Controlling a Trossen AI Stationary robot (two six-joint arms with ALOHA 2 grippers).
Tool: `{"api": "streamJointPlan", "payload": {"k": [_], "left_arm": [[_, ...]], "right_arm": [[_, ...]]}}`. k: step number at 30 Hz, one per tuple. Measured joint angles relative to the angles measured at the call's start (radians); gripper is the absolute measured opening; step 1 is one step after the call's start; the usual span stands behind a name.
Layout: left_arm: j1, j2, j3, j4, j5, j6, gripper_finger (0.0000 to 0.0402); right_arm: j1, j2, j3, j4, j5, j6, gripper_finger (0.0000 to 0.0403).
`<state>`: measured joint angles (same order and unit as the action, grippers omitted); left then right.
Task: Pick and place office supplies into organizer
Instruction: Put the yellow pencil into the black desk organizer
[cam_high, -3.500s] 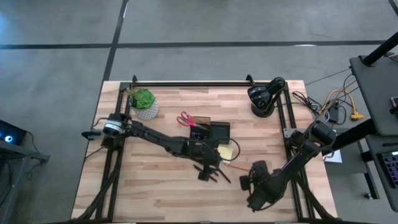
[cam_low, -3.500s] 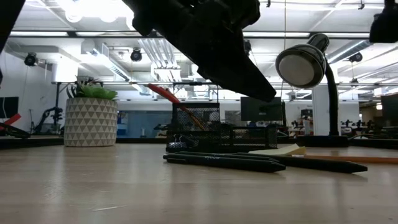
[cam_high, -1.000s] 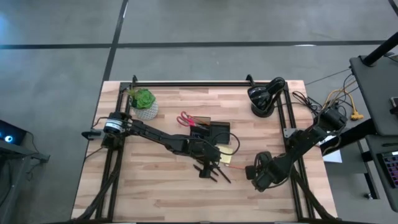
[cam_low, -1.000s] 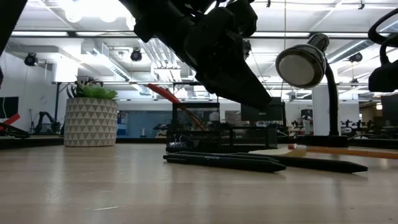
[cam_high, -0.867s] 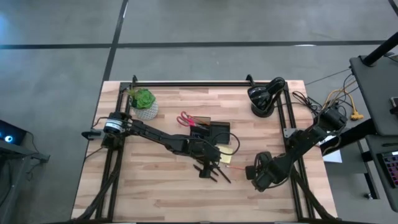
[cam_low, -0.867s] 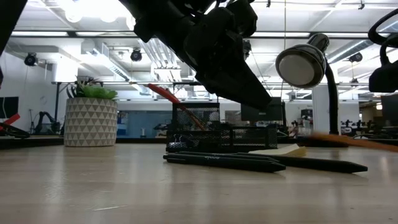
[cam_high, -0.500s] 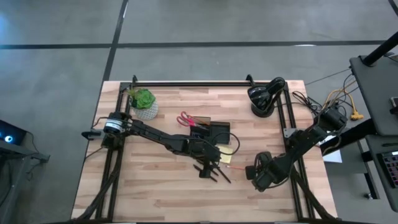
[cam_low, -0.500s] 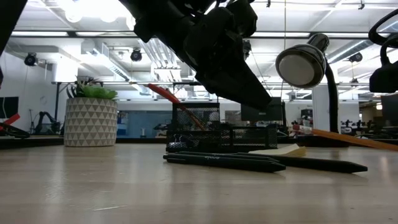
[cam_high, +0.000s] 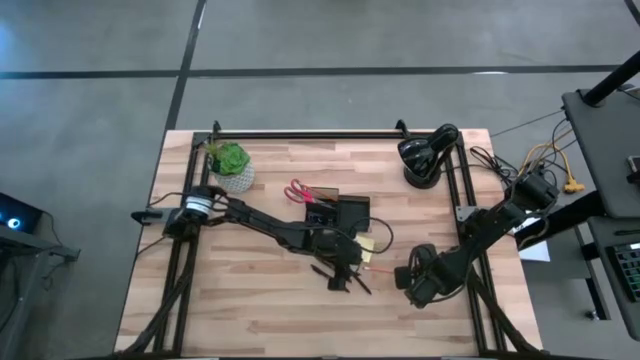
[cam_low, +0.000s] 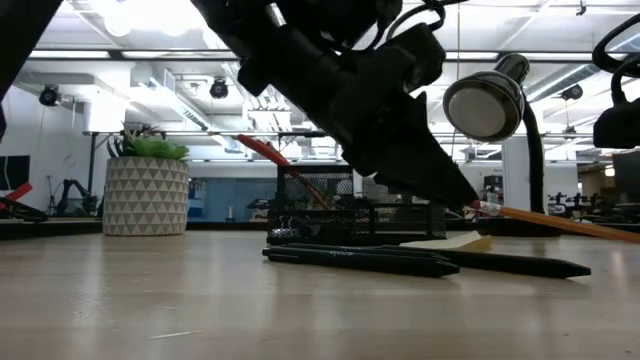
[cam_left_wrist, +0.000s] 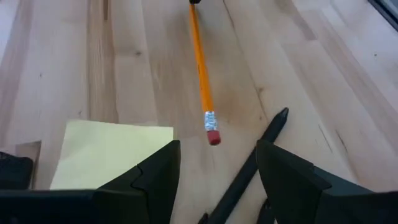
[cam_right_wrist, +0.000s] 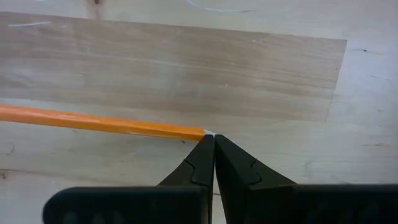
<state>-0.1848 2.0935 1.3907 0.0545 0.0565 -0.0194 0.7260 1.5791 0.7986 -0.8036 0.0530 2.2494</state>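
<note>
matt wooden table (cam_left_wrist: 149, 74); glossy pencil (cam_left_wrist: 201, 74)

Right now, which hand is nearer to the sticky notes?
Left. The left hand hangs open right at the edge of the sticky notes. The right hand is farther off, shut on the far tip of the pencil.

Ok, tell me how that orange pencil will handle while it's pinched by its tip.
The pencil looks thin and rigid, so it probably stays straight. The right end effector pinches only its point, so it may pivot or slip. Its eraser end hangs free above the table; released, it would likely roll.
</note>
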Motion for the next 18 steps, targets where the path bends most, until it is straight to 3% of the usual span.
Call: {"api": "streamJointPlan", "payload": {"k": [4, 13, 18], "left_arm": [[0.0, 0.008, 0.025, 0.001, -0.004, 0.0, 0.0189], [-0.005, 0.02, 0.026, 0.006, -0.003, 0.0, 0.0118], [-0.006, 0.026, 0.025, 0.037, -0.003, 0.0, 0.0105]], "right_arm": [[0.0, 0.0, 0.0, 0.001, 0.001, 0.002, 0.0009], [0.0, 0.0, -0.001, 0.002, 0.002, 0.002, 0.0009], [0.0, 0.0, -0.002, 0.002, 0.002, 0.001, 0.0009]]}}
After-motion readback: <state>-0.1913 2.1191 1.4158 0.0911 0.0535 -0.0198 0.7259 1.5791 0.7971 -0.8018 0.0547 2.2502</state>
